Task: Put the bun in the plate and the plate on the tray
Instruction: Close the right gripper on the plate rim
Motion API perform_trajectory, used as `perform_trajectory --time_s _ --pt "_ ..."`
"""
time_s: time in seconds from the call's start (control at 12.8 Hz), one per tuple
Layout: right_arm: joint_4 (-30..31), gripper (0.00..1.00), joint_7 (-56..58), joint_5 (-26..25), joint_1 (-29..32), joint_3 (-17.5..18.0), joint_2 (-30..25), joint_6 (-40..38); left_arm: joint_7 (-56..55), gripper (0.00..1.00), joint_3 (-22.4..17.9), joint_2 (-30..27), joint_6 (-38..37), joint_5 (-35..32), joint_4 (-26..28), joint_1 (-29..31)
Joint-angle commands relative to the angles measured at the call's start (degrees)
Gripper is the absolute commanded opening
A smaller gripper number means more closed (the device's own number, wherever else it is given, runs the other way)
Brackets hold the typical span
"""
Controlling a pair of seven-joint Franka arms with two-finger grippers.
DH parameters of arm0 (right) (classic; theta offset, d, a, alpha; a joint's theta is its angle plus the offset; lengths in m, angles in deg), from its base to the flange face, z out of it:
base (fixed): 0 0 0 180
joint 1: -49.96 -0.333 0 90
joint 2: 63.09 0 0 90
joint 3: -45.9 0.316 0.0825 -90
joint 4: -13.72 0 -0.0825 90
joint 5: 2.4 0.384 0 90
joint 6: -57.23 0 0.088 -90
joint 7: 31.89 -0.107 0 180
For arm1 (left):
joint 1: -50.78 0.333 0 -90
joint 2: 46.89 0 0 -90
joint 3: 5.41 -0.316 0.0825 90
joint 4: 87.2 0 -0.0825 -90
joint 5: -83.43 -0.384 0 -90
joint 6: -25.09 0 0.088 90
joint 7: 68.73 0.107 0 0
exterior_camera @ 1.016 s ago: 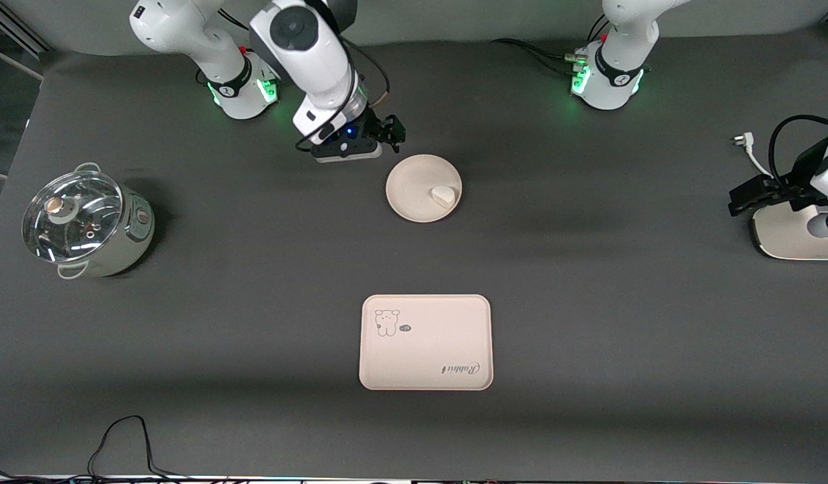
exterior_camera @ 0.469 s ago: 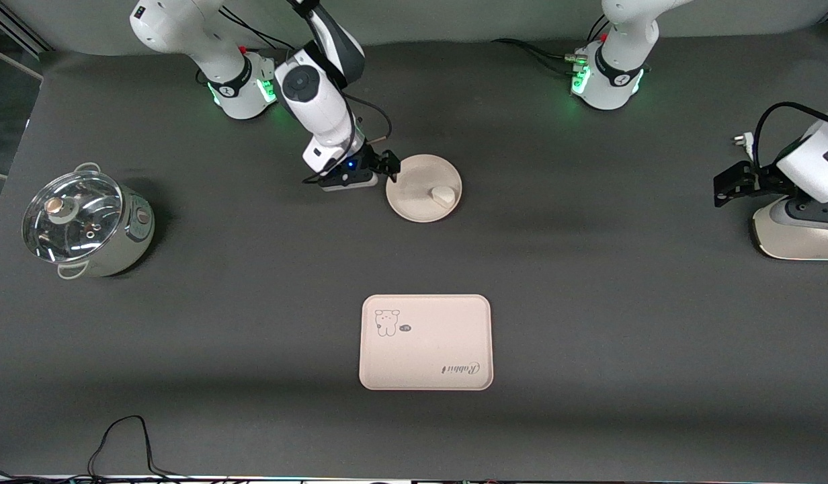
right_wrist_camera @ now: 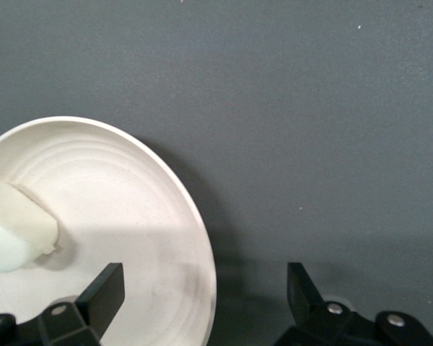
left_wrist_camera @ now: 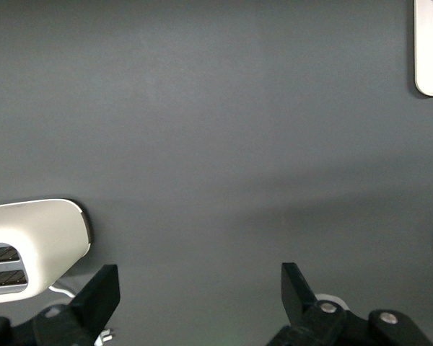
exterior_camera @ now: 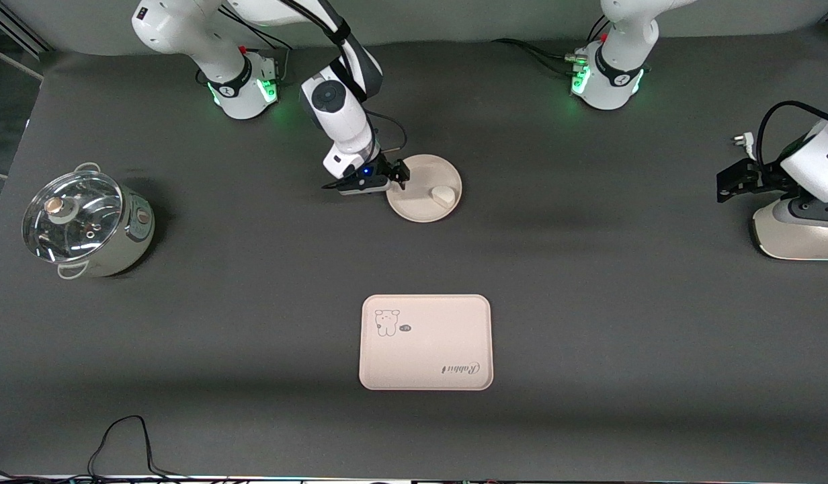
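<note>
The round cream plate (exterior_camera: 414, 202) sits on the dark table toward the robots' bases, with the small off-white bun (exterior_camera: 443, 195) lying in it. My right gripper (exterior_camera: 397, 176) is low at the plate's rim on the right arm's side, open. In the right wrist view the gripper (right_wrist_camera: 203, 282) straddles the rim: one finger over the plate (right_wrist_camera: 130, 209), the other over bare table, and the bun (right_wrist_camera: 14, 227) lies off to one side. The cream-pink tray (exterior_camera: 425, 342) lies nearer the front camera than the plate, with nothing on it. My left gripper (exterior_camera: 730, 185) hangs open beside the toaster, holding nothing (left_wrist_camera: 200, 295).
A cream-white pot with a glass lid (exterior_camera: 85, 222) stands at the right arm's end of the table. A white toaster (exterior_camera: 790, 232) stands at the left arm's end, also in the left wrist view (left_wrist_camera: 29, 245). A black cable (exterior_camera: 125, 437) loops at the front edge.
My right gripper has come down and moved to the plate's rim, staying open. My left gripper shifted a little beside the toaster. Plate, bun and tray have not moved.
</note>
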Motion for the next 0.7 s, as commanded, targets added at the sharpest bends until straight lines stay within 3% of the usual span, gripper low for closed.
perform_trajectory --time_s 0.0,0.08,0.23,0.62 --pt "-0.41 1.0 1.56 3.38 -0.31 0.58 0.98 0.74 0.93 1.0 -10.53 -0.32 0.34 0.1 0.7 -10.48" --pt "-0.41 1.0 1.65 4.09 -0.31 0.67 1.42 0.74 0.84 1.0 -13.18 -0.14 0.51 0.1 0.35 -13.21" --pt "-0.5 1.0 1.56 4.18 -0.14 1.37 1.86 0.66 0.58 1.0 -14.35 0.3 2.0 -0.07 0.09 -14.55" --pt "-0.58 0.56 1.74 4.18 0.04 1.38 1.77 -0.14 0.4 1.0 -14.26 1.44 1.83 0.19 -1.76 -14.38"
